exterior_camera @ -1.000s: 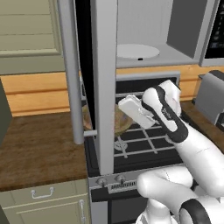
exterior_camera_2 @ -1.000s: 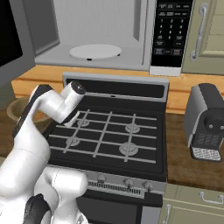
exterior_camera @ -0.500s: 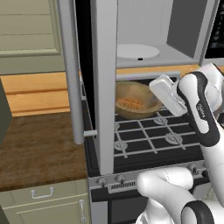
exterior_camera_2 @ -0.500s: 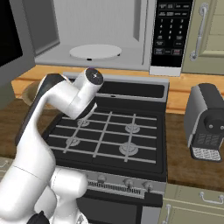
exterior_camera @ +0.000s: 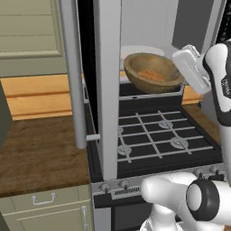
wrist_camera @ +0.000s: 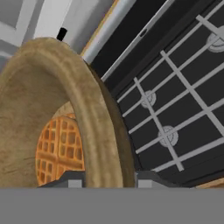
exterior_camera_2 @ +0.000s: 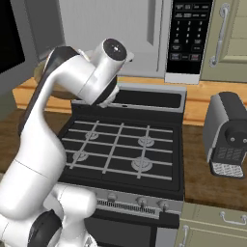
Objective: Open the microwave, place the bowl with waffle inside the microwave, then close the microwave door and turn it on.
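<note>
With the door (exterior_camera: 106,85) swung open, the gripper (wrist_camera: 105,177) clamps the bowl's (exterior_camera: 152,74) rim, waffle (wrist_camera: 61,148) inside, raised above the stove (exterior_camera_2: 120,149). Next: carry it toward 12 o'clock onto the turntable (exterior_camera: 137,50), apparently just behind.

Bowl (exterior_camera: 151,72) w/ waffle (exterior_camera: 151,75) inside hangs above the stove (exterior_camera: 155,137), tilted, in front of the open microwave (exterior_camera: 149,27). Claw (exterior_camera: 184,67) clamps bowl's right rim. Door (exterior_camera: 106,85) stands swung open at left, edge-on, handle (exterior_camera: 74,72) beside it.
</note>
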